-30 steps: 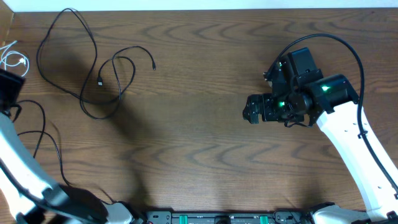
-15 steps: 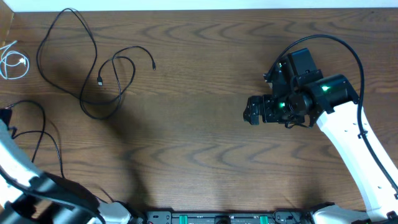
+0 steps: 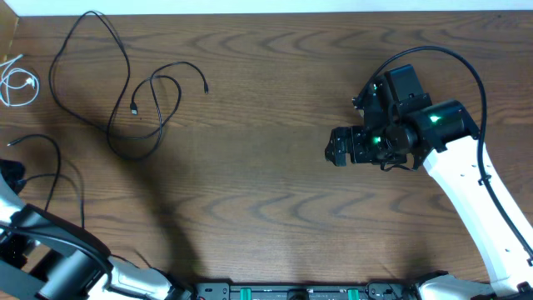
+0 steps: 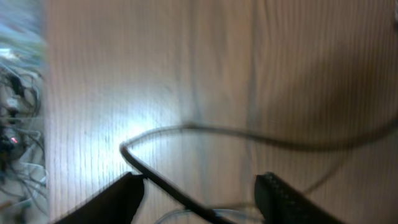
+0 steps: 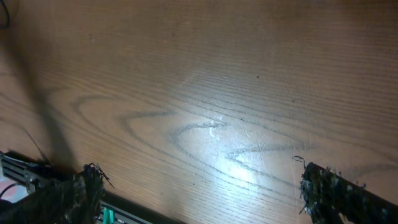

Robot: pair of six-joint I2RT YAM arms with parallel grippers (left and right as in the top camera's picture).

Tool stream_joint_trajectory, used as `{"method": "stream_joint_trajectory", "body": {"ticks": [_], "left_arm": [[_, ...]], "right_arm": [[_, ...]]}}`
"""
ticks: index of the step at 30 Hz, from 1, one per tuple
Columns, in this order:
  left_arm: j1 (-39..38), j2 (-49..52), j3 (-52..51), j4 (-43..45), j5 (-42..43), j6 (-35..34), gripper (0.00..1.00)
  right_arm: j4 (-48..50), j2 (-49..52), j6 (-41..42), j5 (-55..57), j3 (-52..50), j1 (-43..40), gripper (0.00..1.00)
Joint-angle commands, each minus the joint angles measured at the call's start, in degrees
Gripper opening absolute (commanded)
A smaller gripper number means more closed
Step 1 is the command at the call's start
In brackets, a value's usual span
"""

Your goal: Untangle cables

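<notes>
Brown wood-grain table [image 3: 275,192], white wall [image 3: 250,7] beyond, black cables [image 3: 134,108] looped far left, white cable [image 3: 31,83] coiled at left edge, right gripper [image 3: 335,148] jaws wide apart, left gripper [image 4: 199,193] jaws apart above blurred black cord [image 4: 249,134].

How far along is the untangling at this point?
Done: white cable sits apart at the left edge; looped black cable touches no other. In hand: left fingers open over a second black cable, gripping nothing. Left: the loops cross themselves; right fingers open, idle.

Overhead: straight down, far, whole table [image 3: 275,208]. Wrist cams: close, tilted down; left near left edge, right toward front edge.
</notes>
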Motion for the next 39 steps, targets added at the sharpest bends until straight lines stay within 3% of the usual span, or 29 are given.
{"method": "stream_joint_trajectory", "body": {"ticks": [1, 3, 5, 9, 23, 24, 27, 32, 34, 36, 38, 39], "left_arm": [[0.09, 2.51, -0.07, -2.01, 8.2, 2.8, 0.47], [0.07, 3.76, -0.07, -3.74, 8.74, 2.78, 0.45], [0.09, 5.11, -0.07, -5.75, 8.7, 2.8, 0.35], [0.07, 8.04, -0.07, -9.42, 8.92, 2.8, 0.08], [-0.02, 10.69, -0.09, -8.83, 9.35, 6.67, 0.08], [-0.02, 10.84, -0.09, -8.63, 9.64, 6.64, 0.09], [0.02, 10.78, 0.31, -8.55, 10.4, 6.4, 0.32], [0.31, 8.33, 4.79, -10.14, 10.4, 3.8, 0.44], [0.39, 6.12, 7.23, -10.69, 10.64, 3.15, 0.58], [0.39, 3.5, 9.16, -10.64, 12.11, 3.15, 0.83], [0.39, 0.72, 10.34, -9.7, 14.67, 1.81, 0.97], [0.39, -1.57, 10.56, -8.24, 18.18, -0.2, 0.98]], "right_arm": [[0.2, 0.28, 0.17, -0.33, -0.26, 0.24, 0.99], [0.26, 0.28, 0.17, -0.33, -0.26, 0.24, 0.99], [0.22, 0.28, 0.17, -0.33, -0.26, 0.24, 0.99], [0.22, 0.28, 0.15, -0.33, -0.26, 0.24, 0.99], [0.2, 0.28, 0.17, -0.35, -0.26, 0.24, 0.99], [0.2, 0.28, 0.17, -0.35, -0.26, 0.24, 0.99], [0.15, 0.28, 0.17, -0.35, -0.26, 0.24, 0.99], [0.2, 0.28, 0.15, -0.33, -0.26, 0.24, 0.99], [0.24, 0.28, 0.15, -0.33, -0.26, 0.24, 0.99], [0.57, 0.28, 0.15, -0.33, -0.26, 0.24, 0.99], [1.05, 0.28, 0.15, -0.33, -0.26, 0.24, 0.99], [1.31, 0.28, 0.15, -0.33, -0.26, 0.24, 0.99]]}}
